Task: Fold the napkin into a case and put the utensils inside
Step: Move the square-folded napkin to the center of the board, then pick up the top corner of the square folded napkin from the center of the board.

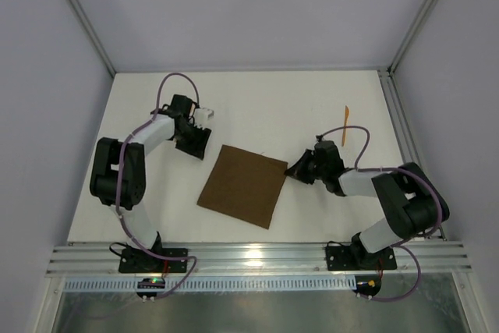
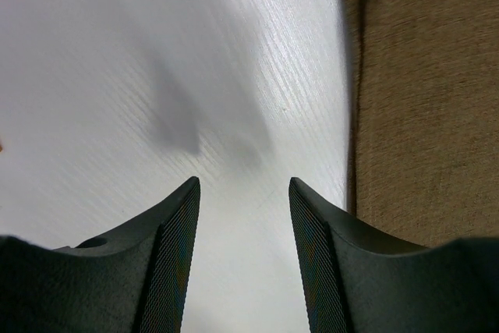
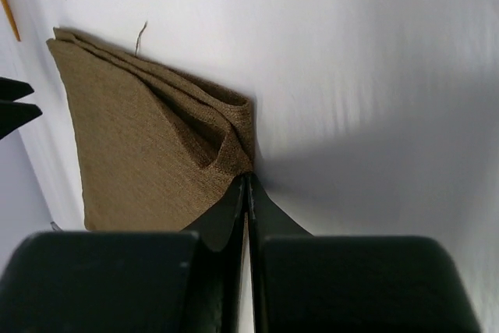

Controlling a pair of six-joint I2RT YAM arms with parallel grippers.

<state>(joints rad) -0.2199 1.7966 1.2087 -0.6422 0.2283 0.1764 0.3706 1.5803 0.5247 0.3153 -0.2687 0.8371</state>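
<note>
The dark brown napkin (image 1: 243,185) lies flat on the white table between the arms. My right gripper (image 1: 292,169) is at its right corner. In the right wrist view the fingertips (image 3: 248,178) are pressed together on that corner, and the napkin (image 3: 140,154) puckers into raised folds there. My left gripper (image 1: 195,144) hovers just off the napkin's far-left corner. Its jaws (image 2: 243,185) stand open over bare table, with the napkin's edge (image 2: 421,115) to their right. One orange utensil (image 1: 345,126) lies behind the right gripper; its end shows as a sliver (image 3: 9,13).
Grey walls enclose the white table (image 1: 257,107) on three sides. An aluminium rail (image 1: 398,115) runs along the right edge and another rail (image 1: 257,256) crosses the front by the arm bases. Purple cables loop over both arms.
</note>
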